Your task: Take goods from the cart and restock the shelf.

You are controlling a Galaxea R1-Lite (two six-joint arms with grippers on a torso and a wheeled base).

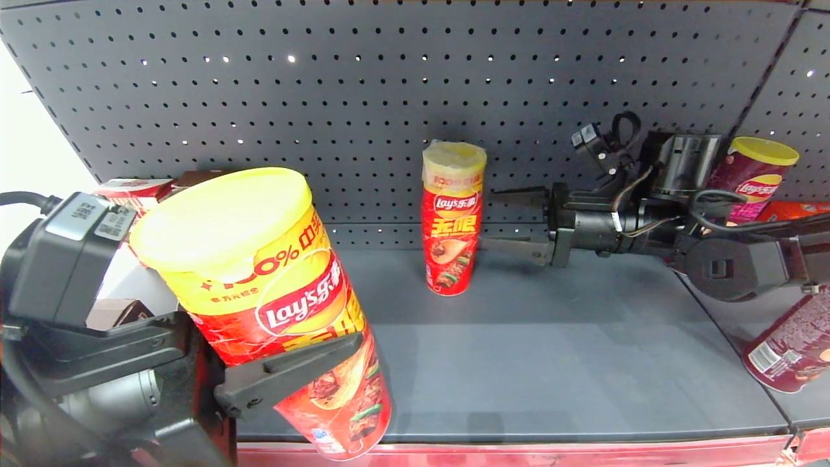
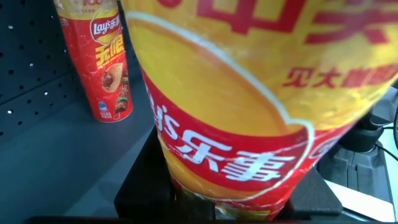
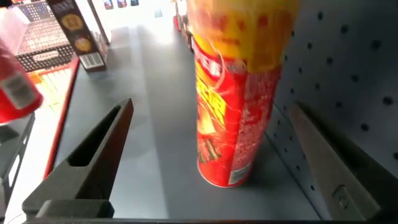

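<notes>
A red chip can with a yellow lid (image 1: 272,305) is held at the shelf's front left, tilted, with my left gripper (image 1: 259,370) shut on it; in the left wrist view this can (image 2: 249,118) is very close. A second red chip can (image 1: 452,220) stands upright on the grey shelf (image 1: 551,350) near the pegboard back wall. My right gripper (image 1: 519,224) hangs open just to the right of that can, its fingers apart and not touching it. The right wrist view has the standing can (image 3: 233,106) ahead of and between the open fingers (image 3: 93,155).
A purple chip can (image 1: 755,175) stands at the back right behind my right arm, and another purple can (image 1: 794,344) lies at the right edge. Boxes (image 1: 139,189) sit at the back left. The shelf's red front lip (image 1: 519,451) runs along the bottom.
</notes>
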